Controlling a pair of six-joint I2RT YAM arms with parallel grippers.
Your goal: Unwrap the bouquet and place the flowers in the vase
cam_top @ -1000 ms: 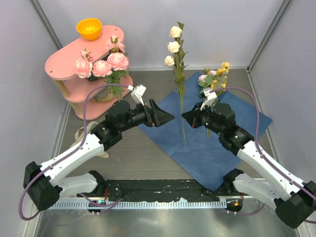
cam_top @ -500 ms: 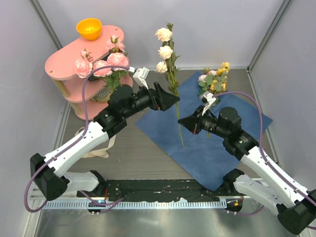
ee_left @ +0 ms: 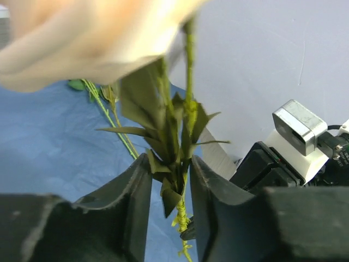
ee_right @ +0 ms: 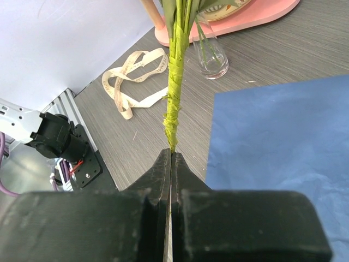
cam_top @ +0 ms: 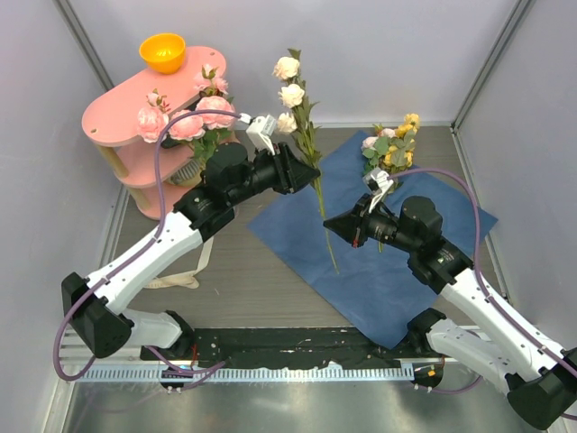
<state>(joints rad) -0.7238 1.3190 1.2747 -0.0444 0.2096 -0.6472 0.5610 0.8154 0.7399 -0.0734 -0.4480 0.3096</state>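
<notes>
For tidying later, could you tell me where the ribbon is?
In the right wrist view, the ribbon lies loose on the table, left of the blue paper, near the vase.

You are looking at a lab robot cell: plain white walls [cam_top: 406,54] and metal struts [cam_top: 487,63] box in a grey table [cam_top: 261,271]. The left arm [cam_top: 153,262] and right arm [cam_top: 478,298] are bolted at its near edge.

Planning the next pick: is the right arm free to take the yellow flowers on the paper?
Probably not yet: the right pincer is shut on the cream flowers' stem. The yellow flowers lie uncovered just beyond it.
</notes>
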